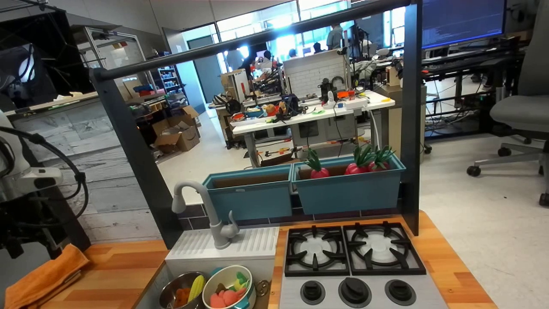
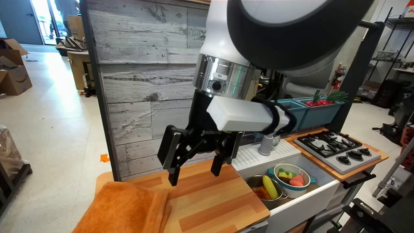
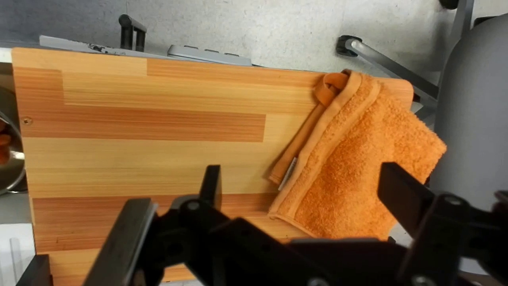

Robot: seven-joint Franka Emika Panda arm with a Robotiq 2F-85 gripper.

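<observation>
An orange towel [image 2: 116, 207] lies folded on the left end of the wooden counter [image 2: 213, 207], its hem and loop showing in the wrist view. My gripper [image 2: 195, 176] hangs above the counter with its fingers pointing down, spread wide and empty. In the wrist view the gripper [image 3: 302, 171] has one finger over bare wood and the other over the towel [image 3: 357, 159]; nothing is touched. To the side, a sink [image 2: 307, 202] holds a metal pot [image 2: 271, 204] with a yellow corn cob [image 2: 270, 187] and a white-and-teal pot [image 2: 292, 192] with toy food.
A grey faucet [image 1: 206, 206] rises behind the sink. Beyond it stand a stove [image 1: 317, 279] with black grates and two teal planters [image 1: 253, 204], one with red radishes [image 1: 319, 173]. A grey plank wall [image 2: 136, 81] and dark frame posts [image 1: 133, 159] border the counter.
</observation>
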